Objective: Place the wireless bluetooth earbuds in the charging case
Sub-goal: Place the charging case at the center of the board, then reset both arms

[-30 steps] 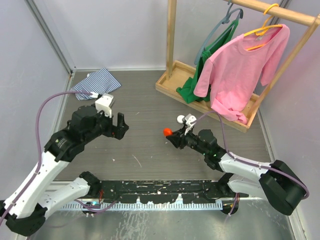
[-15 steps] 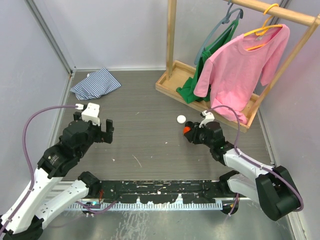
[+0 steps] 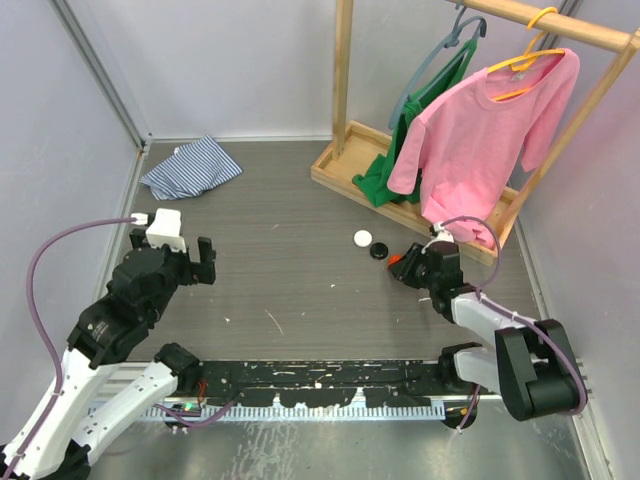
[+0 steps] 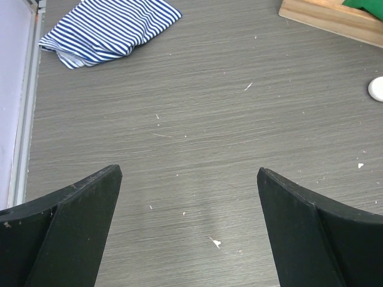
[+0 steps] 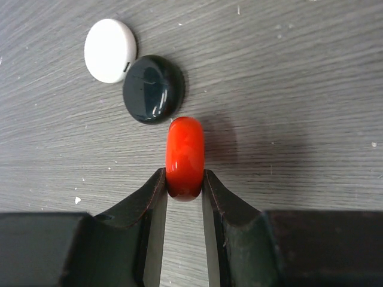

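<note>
My right gripper (image 5: 184, 179) is shut on a small red-orange earbud piece (image 5: 185, 156), held on edge just above the table. Just beyond it lie a glossy black earbud piece (image 5: 153, 88) and a white one (image 5: 110, 50), touching each other. From above, the right gripper (image 3: 402, 266) holds the red piece (image 3: 397, 262) right of the black piece (image 3: 379, 251) and the white piece (image 3: 362, 238). My left gripper (image 4: 188, 173) stands wide open over bare table at the left (image 3: 176, 262). The charging case is out of view.
A blue-striped cloth (image 3: 190, 168) lies at the back left. A wooden clothes rack base (image 3: 345, 170) stands at the back right with a pink shirt (image 3: 480, 140) and a green garment (image 3: 385, 178) hanging over it, close behind the right gripper. Walls close both sides.
The left arm drew back to the left and its jaws opened fully. The right gripper carried the red-orange piece right, toward the rack, and the black piece now shows beside the white one.
</note>
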